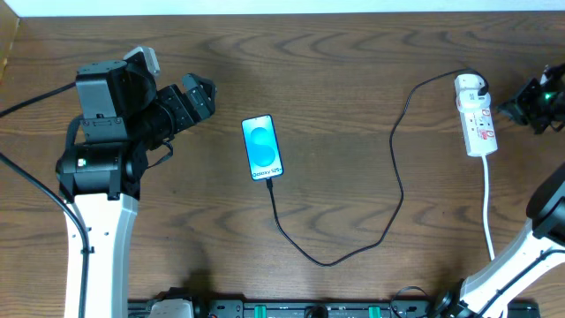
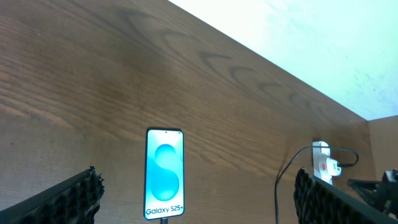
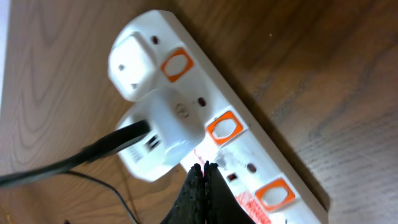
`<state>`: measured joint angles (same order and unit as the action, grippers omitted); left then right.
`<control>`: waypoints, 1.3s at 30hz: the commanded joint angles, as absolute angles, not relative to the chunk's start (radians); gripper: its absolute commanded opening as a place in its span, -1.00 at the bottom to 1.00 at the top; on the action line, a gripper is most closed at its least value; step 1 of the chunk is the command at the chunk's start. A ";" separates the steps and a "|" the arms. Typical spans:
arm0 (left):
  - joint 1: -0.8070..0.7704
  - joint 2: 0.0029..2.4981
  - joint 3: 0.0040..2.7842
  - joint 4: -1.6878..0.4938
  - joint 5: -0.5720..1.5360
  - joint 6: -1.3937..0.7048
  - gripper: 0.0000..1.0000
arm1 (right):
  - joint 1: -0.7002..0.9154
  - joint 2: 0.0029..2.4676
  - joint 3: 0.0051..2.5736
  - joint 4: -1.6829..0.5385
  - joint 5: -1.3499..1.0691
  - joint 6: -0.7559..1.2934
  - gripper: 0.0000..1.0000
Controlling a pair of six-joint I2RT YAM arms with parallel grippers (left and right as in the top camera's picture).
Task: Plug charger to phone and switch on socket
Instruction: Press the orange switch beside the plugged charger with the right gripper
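Observation:
The phone (image 1: pixel 263 147) lies mid-table, blue screen up, and also shows in the left wrist view (image 2: pixel 165 173). The black charger cable (image 1: pixel 393 181) runs from the phone's near end, loops right and goes up to a white adapter in the white power strip (image 1: pixel 478 119). My left gripper (image 1: pixel 199 95) is open and empty, left of the phone; its pads frame the phone in the left wrist view (image 2: pixel 196 199). My right gripper (image 3: pixel 204 177) is shut, its tips over the strip (image 3: pixel 249 149) beside the white adapter (image 3: pixel 158 134), near an orange switch (image 3: pixel 224 129).
The strip's white cord (image 1: pixel 488 212) runs toward the table's near edge on the right. The table's far edge meets a pale wall (image 2: pixel 298 37). The left arm's body (image 1: pixel 101 124) stands at the left.

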<state>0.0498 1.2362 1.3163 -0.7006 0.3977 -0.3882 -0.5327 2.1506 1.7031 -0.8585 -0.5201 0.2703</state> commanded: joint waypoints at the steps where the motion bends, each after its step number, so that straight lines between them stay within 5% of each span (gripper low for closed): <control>1: 0.052 1.235 1.320 -0.703 0.403 -0.371 0.99 | -0.535 2.180 1.718 -0.843 -0.538 0.284 -0.98; 39: 0.052 1.235 1.320 -0.703 0.404 -0.371 0.99 | -0.496 2.310 1.712 -0.754 -0.576 0.299 -0.98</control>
<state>0.0498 1.2362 1.3163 -0.7006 0.3977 -0.3882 -0.5152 2.2681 1.7103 -0.7395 -0.5476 0.2855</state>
